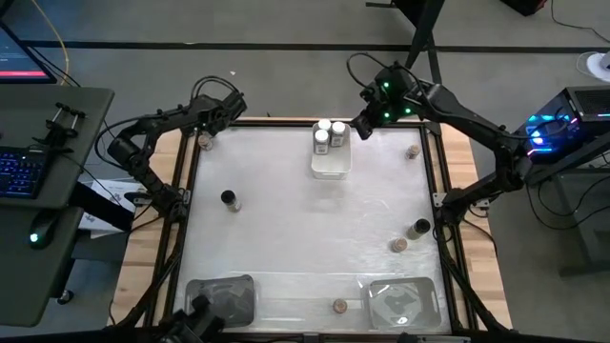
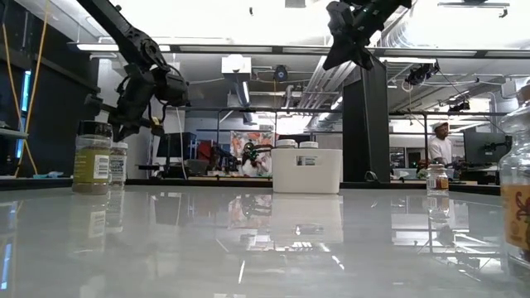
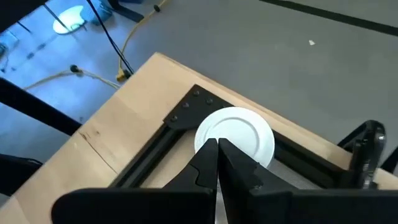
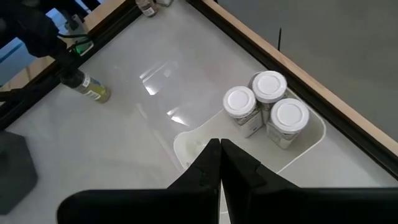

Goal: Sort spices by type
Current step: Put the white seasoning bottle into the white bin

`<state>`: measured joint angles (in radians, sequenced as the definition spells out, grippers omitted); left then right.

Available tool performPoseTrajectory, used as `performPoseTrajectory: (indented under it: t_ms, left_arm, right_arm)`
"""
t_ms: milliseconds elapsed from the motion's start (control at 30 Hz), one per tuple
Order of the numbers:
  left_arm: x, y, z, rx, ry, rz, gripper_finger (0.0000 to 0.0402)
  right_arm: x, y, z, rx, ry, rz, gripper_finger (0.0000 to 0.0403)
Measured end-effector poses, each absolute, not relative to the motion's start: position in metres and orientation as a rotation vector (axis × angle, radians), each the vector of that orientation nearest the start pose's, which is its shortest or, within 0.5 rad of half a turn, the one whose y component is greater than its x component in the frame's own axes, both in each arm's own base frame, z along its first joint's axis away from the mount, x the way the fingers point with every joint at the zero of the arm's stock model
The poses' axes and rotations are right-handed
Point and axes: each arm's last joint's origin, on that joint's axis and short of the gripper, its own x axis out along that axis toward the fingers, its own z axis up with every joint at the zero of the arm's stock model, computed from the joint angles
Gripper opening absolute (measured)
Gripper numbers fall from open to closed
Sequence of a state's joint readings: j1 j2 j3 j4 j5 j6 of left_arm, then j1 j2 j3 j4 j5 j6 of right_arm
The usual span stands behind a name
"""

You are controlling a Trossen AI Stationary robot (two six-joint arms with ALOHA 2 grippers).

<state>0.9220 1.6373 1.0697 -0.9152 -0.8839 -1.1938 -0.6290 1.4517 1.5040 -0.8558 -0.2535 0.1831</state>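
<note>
Three white-topped spice jars (image 4: 268, 107) stand in the far end of a white tray (image 1: 330, 162) at the table's far middle. My right gripper (image 4: 219, 144) hangs shut above the tray's near end, high over it in the low view (image 2: 335, 58), with nothing between its fingers. Another white-topped jar (image 3: 235, 138) stands upright in the table's far left corner (image 1: 205, 141). My left gripper (image 3: 216, 148) is shut and slants down just above its lid; the low view shows it (image 2: 122, 126) a little over the jar (image 2: 118, 161). A black-topped jar (image 1: 229, 199) stands left of centre.
More jars stand along the right side (image 1: 413, 151), (image 1: 420, 228), (image 1: 399, 244), and one at the near edge (image 1: 338, 306). Two clear trays (image 1: 221, 297), (image 1: 402, 300) lie at the near corners. A black frame rail (image 3: 186, 115) borders the table. A person (image 2: 439, 141) stands in the room beyond.
</note>
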Motion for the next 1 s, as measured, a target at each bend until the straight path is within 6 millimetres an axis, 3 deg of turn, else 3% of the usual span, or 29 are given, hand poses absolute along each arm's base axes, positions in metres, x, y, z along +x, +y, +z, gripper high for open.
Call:
performPoseTrajectory:
  t_ms: [333, 700, 1000]
  left_arm:
    - [0.162, 0.231, 0.195, -0.685, 0.584, 2.180, 0.0000]
    - [0.203, 0.203, 0.195, -0.691, 0.533, 2.005, 0.0000]
    - [0.247, 0.160, 0.196, -0.686, 0.516, 1.766, 0.0000]
  right_arm:
    - [0.250, -0.159, 0.369, 0.504, 0.709, -0.388, 0.0000]
    - [0.250, -0.159, 0.369, 0.496, 0.710, -0.388, 0.0000]
    - [0.250, -0.160, 0.369, 0.473, 0.714, -0.381, 0.0000]
